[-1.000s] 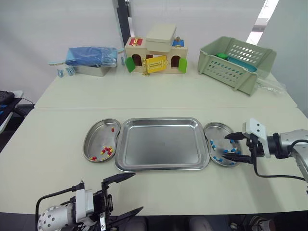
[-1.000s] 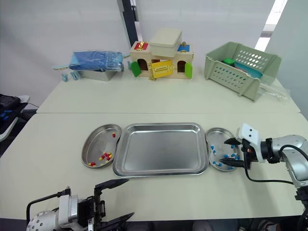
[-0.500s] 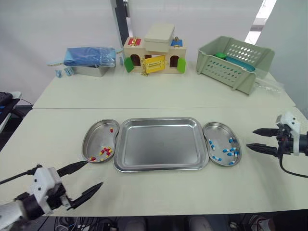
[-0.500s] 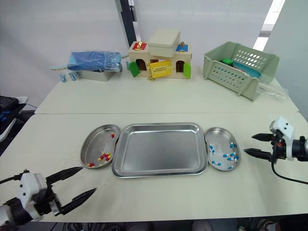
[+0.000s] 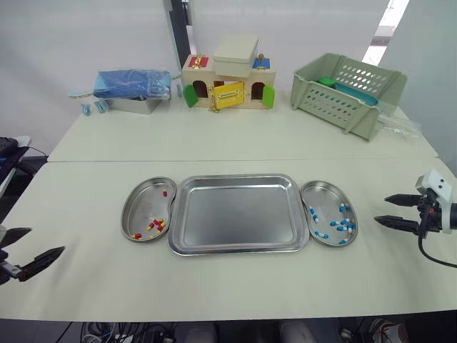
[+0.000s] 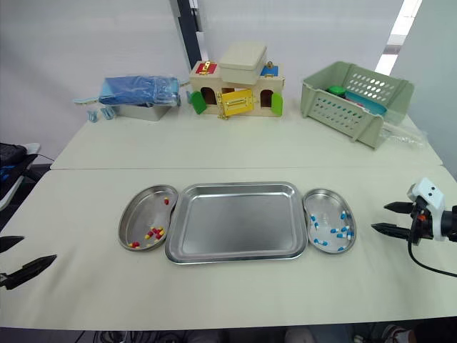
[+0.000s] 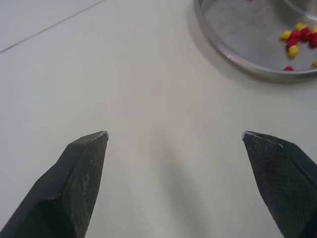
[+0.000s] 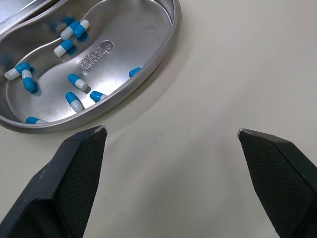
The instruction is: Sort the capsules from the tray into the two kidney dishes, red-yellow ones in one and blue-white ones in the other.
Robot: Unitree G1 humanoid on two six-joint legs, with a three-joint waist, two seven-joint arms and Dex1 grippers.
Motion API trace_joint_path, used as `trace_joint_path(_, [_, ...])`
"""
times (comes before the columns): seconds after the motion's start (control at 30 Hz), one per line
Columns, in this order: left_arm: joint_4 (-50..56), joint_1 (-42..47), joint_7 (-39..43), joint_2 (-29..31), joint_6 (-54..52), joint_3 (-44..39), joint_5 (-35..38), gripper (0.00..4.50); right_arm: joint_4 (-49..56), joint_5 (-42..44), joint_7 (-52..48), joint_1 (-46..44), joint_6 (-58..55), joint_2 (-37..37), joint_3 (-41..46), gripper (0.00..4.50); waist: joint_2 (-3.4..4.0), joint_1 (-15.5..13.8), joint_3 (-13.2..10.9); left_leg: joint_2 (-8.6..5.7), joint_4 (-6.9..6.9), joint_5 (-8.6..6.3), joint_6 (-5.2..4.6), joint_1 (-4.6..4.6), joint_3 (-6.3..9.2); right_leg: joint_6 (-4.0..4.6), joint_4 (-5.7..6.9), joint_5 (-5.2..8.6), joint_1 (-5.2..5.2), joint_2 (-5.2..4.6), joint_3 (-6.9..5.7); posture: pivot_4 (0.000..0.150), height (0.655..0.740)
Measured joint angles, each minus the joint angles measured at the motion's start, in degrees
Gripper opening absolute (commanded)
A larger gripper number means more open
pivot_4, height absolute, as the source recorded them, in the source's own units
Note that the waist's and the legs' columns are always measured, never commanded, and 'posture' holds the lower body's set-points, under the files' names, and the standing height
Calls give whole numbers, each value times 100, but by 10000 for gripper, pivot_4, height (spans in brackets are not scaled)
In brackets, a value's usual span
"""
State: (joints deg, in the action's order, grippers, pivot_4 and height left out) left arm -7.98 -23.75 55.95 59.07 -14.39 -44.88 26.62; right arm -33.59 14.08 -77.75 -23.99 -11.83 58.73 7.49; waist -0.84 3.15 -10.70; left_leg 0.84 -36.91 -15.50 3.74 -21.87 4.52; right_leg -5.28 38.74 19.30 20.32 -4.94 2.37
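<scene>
We logged red-yellow capsules [image 5: 156, 226] in left dish [image 5: 136, 204], blue-white capsules [image 5: 343, 224] in right dish [image 5: 325, 189]; left gripper [image 5: 47, 239] and right gripper [image 5: 380, 209] hung outboard, jaws spread.

The tray [image 5: 239, 218] lies between the left dish [image 5: 140, 206] and right dish [image 5: 327, 202], capsules [image 5: 157, 225] in both.

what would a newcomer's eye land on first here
The bare steel tray in the middle of the table, flanked by two kidney dishes: the left dish holds red-yellow capsules, the right dish blue-white capsules. Both claws are open and empty, the left claw near the front left edge, the right claw just right of the right dish.
</scene>
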Motion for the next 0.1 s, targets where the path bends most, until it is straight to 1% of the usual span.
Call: trace_joint_path(0.1, [-95, 218, 58, 6, 12, 15, -109, 45000, 6, -3, -2, -1, 22, 0, -25, 44549, 0, 1, 0, 0, 0, 0, 0, 0, 0, 0, 0, 0, 0, 0, 0, 1500, 7400])
